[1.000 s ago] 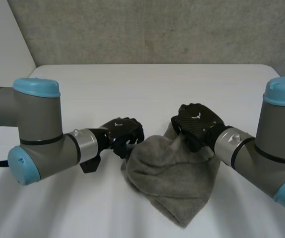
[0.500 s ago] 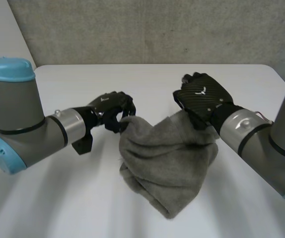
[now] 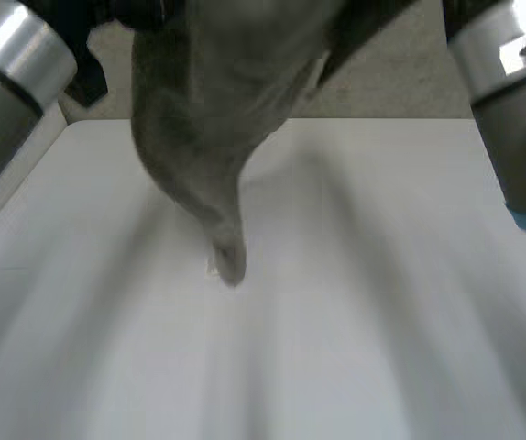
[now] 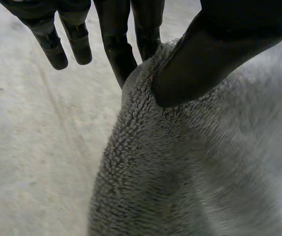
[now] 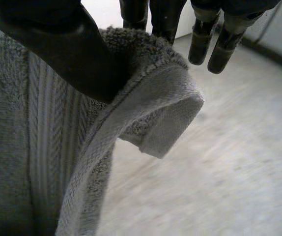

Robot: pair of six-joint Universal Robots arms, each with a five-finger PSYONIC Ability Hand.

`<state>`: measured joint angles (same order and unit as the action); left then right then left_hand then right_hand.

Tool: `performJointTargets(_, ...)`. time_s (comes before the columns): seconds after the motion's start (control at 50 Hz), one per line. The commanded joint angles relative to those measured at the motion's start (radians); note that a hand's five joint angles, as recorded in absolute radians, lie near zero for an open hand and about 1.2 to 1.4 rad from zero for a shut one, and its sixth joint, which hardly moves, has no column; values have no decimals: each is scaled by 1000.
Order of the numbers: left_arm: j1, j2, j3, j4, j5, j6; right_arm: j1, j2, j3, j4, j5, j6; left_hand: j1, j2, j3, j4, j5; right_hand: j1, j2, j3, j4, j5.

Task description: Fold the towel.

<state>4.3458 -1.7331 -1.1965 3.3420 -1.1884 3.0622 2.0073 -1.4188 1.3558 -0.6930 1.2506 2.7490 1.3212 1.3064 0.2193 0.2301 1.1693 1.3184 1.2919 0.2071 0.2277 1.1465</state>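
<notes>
The grey towel (image 3: 208, 119) hangs high above the white table (image 3: 382, 330), bunched into a narrow drape whose lowest tip (image 3: 229, 261) points down at the tabletop. In the left wrist view my left hand (image 4: 219, 49) pinches the towel's upper edge (image 4: 190, 172) between thumb and fingers. In the right wrist view my right hand (image 5: 57, 49) pinches a hemmed corner of the towel (image 5: 151, 123) the same way, and that corner curls over past the thumb. Both arms are raised, the left arm (image 3: 16, 64) and the right arm (image 3: 510, 92) on either side of the towel.
A grey wall (image 3: 400, 82) rises behind the table's far edge. The table's left edge (image 3: 25, 174) runs close under the left arm.
Both hands have risen steeply with the towel, from low over the table to well above it. The towel has left the tabletop and now hangs stretched downward.
</notes>
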Motion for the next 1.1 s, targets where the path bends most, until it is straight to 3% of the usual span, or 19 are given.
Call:
performJointTargets(0.02,-12,34,-371,1,33,15,-96,-2,287,36,-219,23,75,90,-45,-56,52,78,104,-33,-53,75)
performJointTargets(0.14,-91,-49,-523,34,35,13,-146,92,420,55,-263,9,75,90,-45,-56,52,78,104,-33,-53,75)
performJointTargets(0.18,-176,-158,-555,68,32,15,-153,112,431,65,-263,-8,75,90,-45,-56,52,78,104,-33,-53,75)
performJointTargets(0.3,-221,-266,-549,65,26,13,-190,158,430,185,-261,-112,75,90,-45,-56,52,78,104,-33,-53,75)
performJointTargets(0.34,-227,-281,-537,65,26,13,-191,158,427,222,-260,-136,-190,-175,-45,-56,-213,78,104,-33,-53,75)
performJointTargets(0.36,-227,-281,-537,65,26,13,-191,153,424,257,-258,-156,-192,-177,-45,-56,-214,78,104,-33,-53,75)
performJointTargets(0.4,-227,-276,-520,63,24,13,-193,149,418,289,-258,-172,-635,-621,-45,-56,-658,78,104,-33,-53,75)
performJointTargets(0.42,-227,-276,-520,63,24,13,-193,149,417,290,-258,-172,-638,-623,-45,-56,-661,78,104,-33,-53,75)
performJointTargets(0.44,-224,-275,-512,59,23,9,-194,144,410,320,-257,-184,-725,-710,-45,-56,-748,64,91,-33,-53,62)
performJointTargets(0.46,-224,-275,-512,59,23,9,-196,138,402,349,-249,-189,-726,-711,-45,-56,-749,-378,-351,-33,-53,-380)
performJointTargets(0.48,-218,-272,-506,53,23,10,-196,138,402,349,-249,-189,-726,-711,-45,-56,-749,-382,-356,-33,-53,-385)
performJointTargets(0.5,-215,-264,-503,47,21,13,-202,129,396,383,-231,-193,-732,-717,-45,-56,-754,-876,-850,-33,-53,-879)
performJointTargets(0.52,-215,-264,-503,47,21,13,-208,118,387,417,-202,-193,-732,-717,-45,-56,-755,-991,-965,-33,-53,-994)
performJointTargets(0.72,-132,-184,-512,42,26,13,-199,15,342,585,-17,-181,-779,-764,-45,-56,-801,-1007,-981,-33,-53,-1010)
performJointTargets(0.86,-66,-174,-477,45,44,15,-165,-34,333,742,-8,-138,-860,-846,-45,-56,-883,-999,-972,-33,-53,-1001)
performJointTargets(1.0,0,-233,-365,28,204,15,-90,-37,318,802,16,-57,-926,-911,-45,-56,-948,-1001,-975,-33,-53,-1004)
performJointTargets(1.04,30,-296,-304,-30,266,21,-55,-39,316,803,38,-54,-931,-917,-45,-56,-954,-1001,-975,-33,-53,-1004)
performJointTargets(1.1,61,-342,-252,-85,285,64,-32,-37,316,805,44,-54,-943,-928,-45,-56,-966,-1001,-975,-33,-53,-1004)
